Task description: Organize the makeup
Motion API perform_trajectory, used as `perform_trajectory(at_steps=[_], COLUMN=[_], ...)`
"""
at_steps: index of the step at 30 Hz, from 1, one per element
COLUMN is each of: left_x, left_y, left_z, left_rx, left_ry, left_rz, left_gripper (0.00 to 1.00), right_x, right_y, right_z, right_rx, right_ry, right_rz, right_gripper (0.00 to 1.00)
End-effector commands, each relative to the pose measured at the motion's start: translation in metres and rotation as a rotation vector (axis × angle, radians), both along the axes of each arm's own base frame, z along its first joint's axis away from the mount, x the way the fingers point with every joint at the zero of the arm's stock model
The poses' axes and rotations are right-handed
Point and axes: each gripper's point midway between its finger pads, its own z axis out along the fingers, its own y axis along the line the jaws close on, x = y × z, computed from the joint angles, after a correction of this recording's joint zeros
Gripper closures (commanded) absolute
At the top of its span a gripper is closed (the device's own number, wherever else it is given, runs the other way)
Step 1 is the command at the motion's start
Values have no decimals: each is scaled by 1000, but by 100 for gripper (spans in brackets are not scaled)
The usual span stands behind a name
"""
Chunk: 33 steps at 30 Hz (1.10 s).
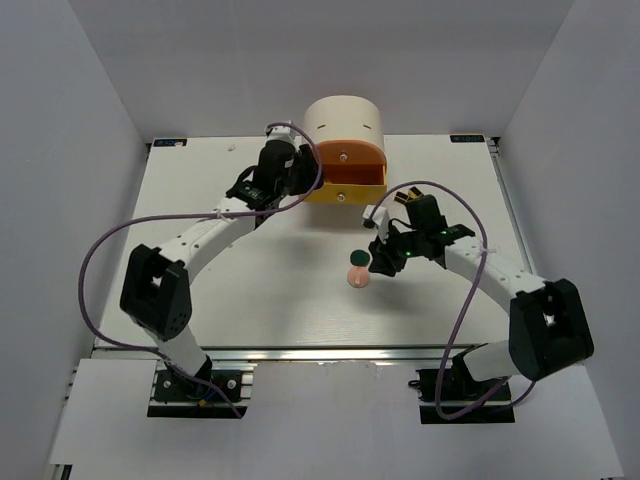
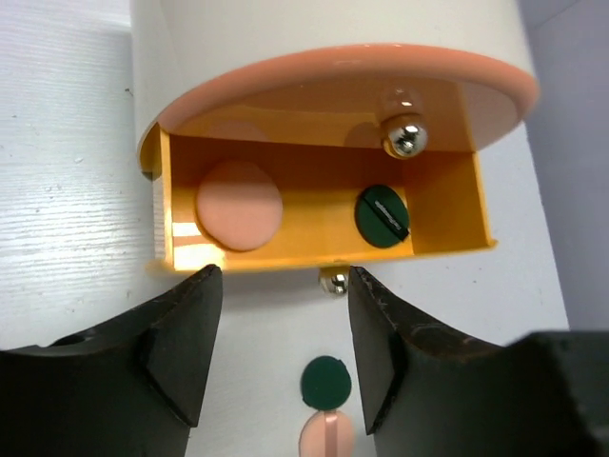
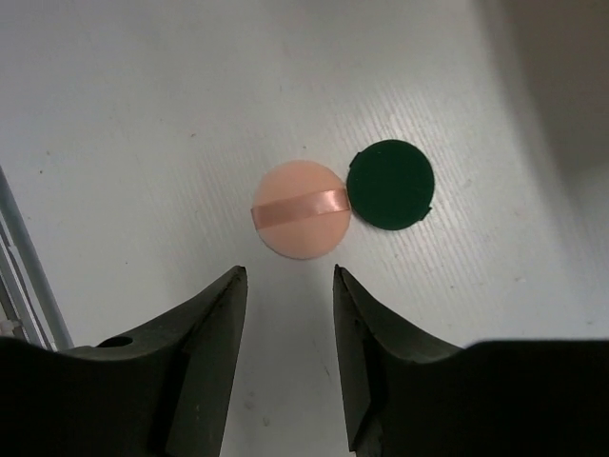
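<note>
A pink round disc (image 3: 303, 210) with a ribbon band and a dark green disc (image 3: 390, 184) lie touching on the white table; both show in the top view, pink (image 1: 358, 277) and green (image 1: 358, 259). My right gripper (image 3: 289, 276) is open and empty just short of the pink disc. My left gripper (image 2: 284, 281) is open and empty in front of the open yellow drawer (image 2: 447, 246), which holds another pink disc (image 2: 239, 205) and another dark green disc (image 2: 382, 215). Black-and-gold makeup pieces lie right of the cabinet.
The cream cylindrical cabinet (image 1: 345, 122) stands at the table's back centre, its yellow drawer (image 1: 350, 178) pulled out forward. Metal knobs (image 2: 405, 136) sit on the drawer fronts. White walls enclose the table on the left, right and back.
</note>
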Motion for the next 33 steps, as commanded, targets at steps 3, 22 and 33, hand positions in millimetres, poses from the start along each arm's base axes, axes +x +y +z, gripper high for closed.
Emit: perform_trajectory(at_steps=[3, 22, 33], left_x=[-32, -145, -146], left_y=[24, 111, 112], left_z=[73, -6, -17], left_rx=[-96, -191, -187], left_ry=[-151, -34, -20], left_rz=[24, 220, 223], left_gripper=[29, 22, 21], right_x=[27, 21, 9], right_y=[14, 22, 15], right_z=[-10, -79, -105], right_rx=[-101, -272, -345], right_ry=[-8, 191, 214], right_rz=[-82, -253, -249], right_gripper=[54, 43, 69])
